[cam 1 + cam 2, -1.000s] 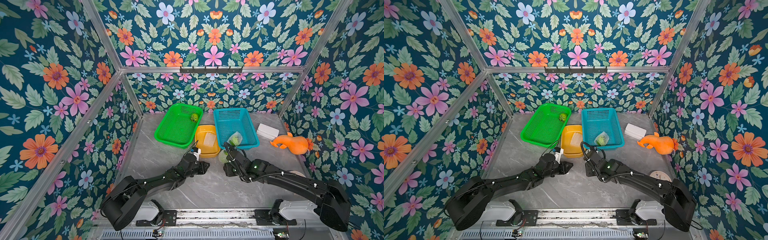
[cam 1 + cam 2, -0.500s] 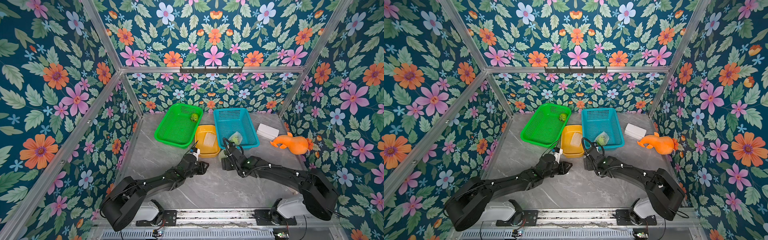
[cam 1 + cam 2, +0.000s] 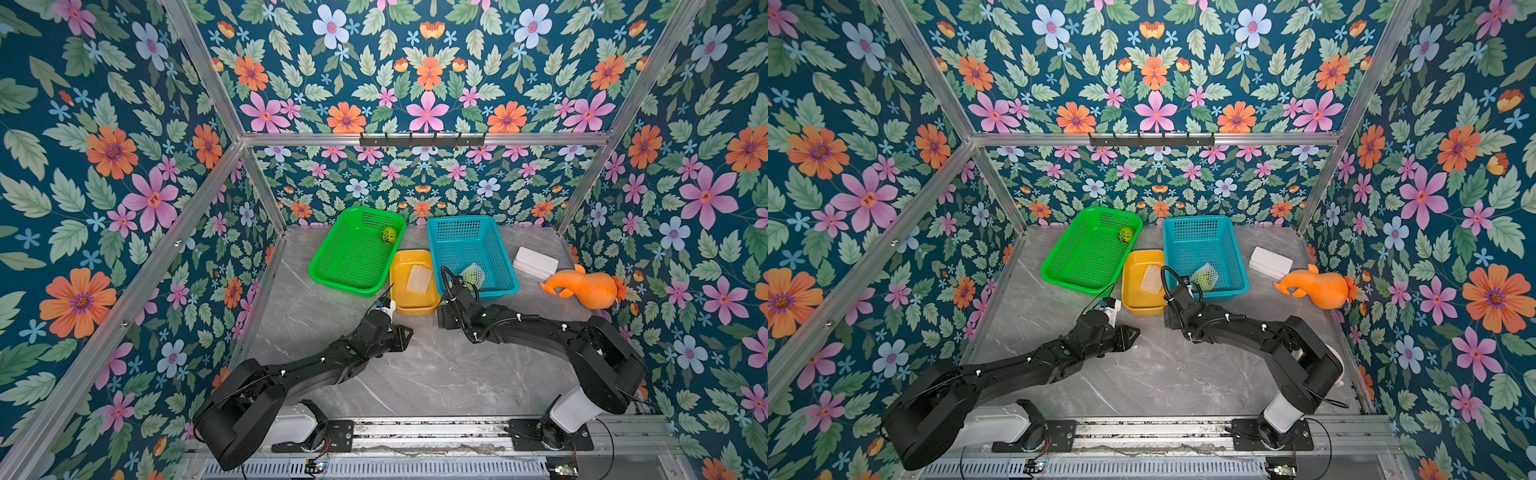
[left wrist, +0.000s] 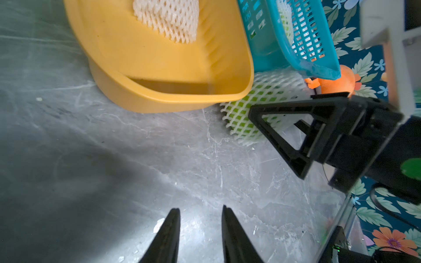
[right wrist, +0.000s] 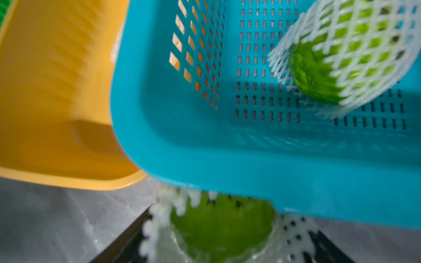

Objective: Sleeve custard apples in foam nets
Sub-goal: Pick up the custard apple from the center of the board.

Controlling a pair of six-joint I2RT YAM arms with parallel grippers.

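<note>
Jaws of the right gripper (image 5: 225, 247) stand wide astride a netted custard apple (image 4: 257, 107) mid-surface, just before the near corner of the blue basket (image 4: 319, 66); grip unclear. Left gripper (image 4: 200, 227), part-open and empty, sits nearby, frontward.

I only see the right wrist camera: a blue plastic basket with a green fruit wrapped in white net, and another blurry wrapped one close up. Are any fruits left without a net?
Observer: Yes. One bare, bumpy yellow-green custard apple lies in the far corner of the green plastic mesh basket.
Operator: Is there a net for it?
Observer: One flat white foam net lies in the yellow plastic tub.
Operator: Where's the other arm?
Observer: The left gripper is open and empty, low on the robot's side of that tub.
</note>
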